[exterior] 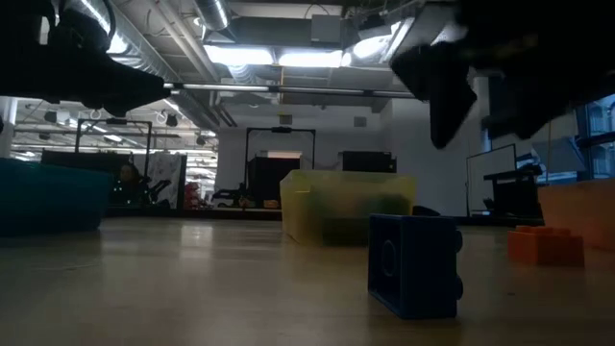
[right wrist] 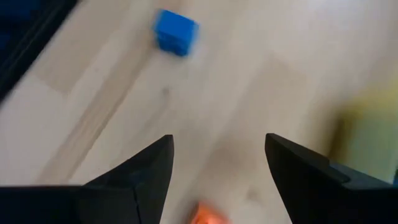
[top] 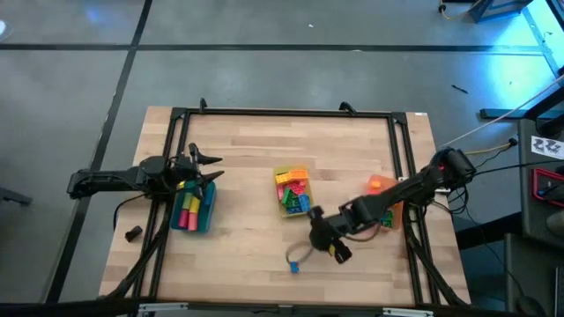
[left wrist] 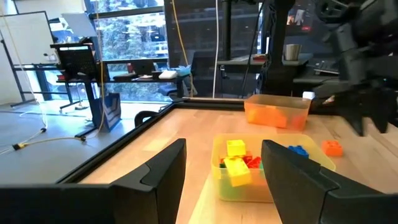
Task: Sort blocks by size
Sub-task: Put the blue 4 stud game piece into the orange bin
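Several blocks lie in the yellow bin (top: pixel 293 191) at the table's middle, and some sticks in the blue bin (top: pixel 194 211) at the left. A loose blue block (top: pixel 293 264) stands on the table near the front edge; it also shows in the low view (exterior: pixel 415 264) and the right wrist view (right wrist: pixel 176 31). A small orange block (exterior: pixel 545 245) lies on the table to its right. My right gripper (right wrist: pixel 219 143) is open and empty, above the table between the two blocks. My left gripper (left wrist: pixel 224 149) is open and empty, at the far end of the blue bin.
An orange bin (top: pixel 385 198) stands at the table's right, under my right arm. A black frame (top: pixel 291 113) runs around the table top. A small dark object (top: pixel 133 233) lies at the left near corner. Bare wood lies along the far side.
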Robot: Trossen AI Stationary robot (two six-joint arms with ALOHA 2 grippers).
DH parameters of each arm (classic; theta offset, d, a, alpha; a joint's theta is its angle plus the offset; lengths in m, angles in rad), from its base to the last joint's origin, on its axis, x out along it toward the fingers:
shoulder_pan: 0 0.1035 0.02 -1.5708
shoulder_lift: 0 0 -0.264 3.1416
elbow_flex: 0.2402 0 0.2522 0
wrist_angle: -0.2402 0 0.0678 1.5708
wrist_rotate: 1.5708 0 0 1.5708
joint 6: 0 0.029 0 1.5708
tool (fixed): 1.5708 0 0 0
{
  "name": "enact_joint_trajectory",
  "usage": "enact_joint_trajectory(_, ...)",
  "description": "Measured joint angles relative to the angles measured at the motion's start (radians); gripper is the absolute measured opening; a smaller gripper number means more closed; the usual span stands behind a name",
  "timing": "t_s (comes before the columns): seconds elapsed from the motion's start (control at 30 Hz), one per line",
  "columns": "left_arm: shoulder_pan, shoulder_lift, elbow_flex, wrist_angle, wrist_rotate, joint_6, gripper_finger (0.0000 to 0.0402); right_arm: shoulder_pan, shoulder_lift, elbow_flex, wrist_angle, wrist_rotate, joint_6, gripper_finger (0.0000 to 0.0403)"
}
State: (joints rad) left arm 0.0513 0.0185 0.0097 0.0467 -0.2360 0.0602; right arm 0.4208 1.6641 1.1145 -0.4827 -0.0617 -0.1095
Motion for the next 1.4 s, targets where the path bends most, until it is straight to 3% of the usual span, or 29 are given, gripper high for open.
enact_joint_trajectory(0.17, 0.0, 0.0, 0.0, 0.0, 0.0, -0.005, 0.0194, 0.068, 0.005, 0.0, 0.116, 0.098, -0.38, 0.0253)
enact_joint_trajectory(0.27, 0.0, 0.0, 0.0, 0.0, 0.0, -0.002, 0.0194, 0.078, 0.005, 0.0, 0.173, 0.097, -0.537, 0.0253)
enact_joint_trajectory(0.43, 0.0, 0.0, 0.0, 0.0, 0.0, -0.005, 0.0194, 0.068, 0.026, 0.0, 0.205, 0.016, -0.694, 0.0253)
enact_joint_trajectory(0.67, -0.001, 0.0, 0.0, 0.0, 0.0, -0.003, 0.0194, 0.068, 0.094, 0.0, 0.256, 0.011, -0.886, 0.0253)
enact_joint_trajectory(1.03, -0.001, 0.001, 0.0, -0.001, 0.0, -0.005, 0.0194, 0.068, 0.209, 0.051, 0.32, 0.01, -1.003, 0.0253)
enact_joint_trajectory(1.4, -0.001, 0.002, 0.0, -0.001, 0.0, 0.0, 0.0194, 0.068, 0.376, 0.301, 0.022, -0.011, -1.074, 0.0253)
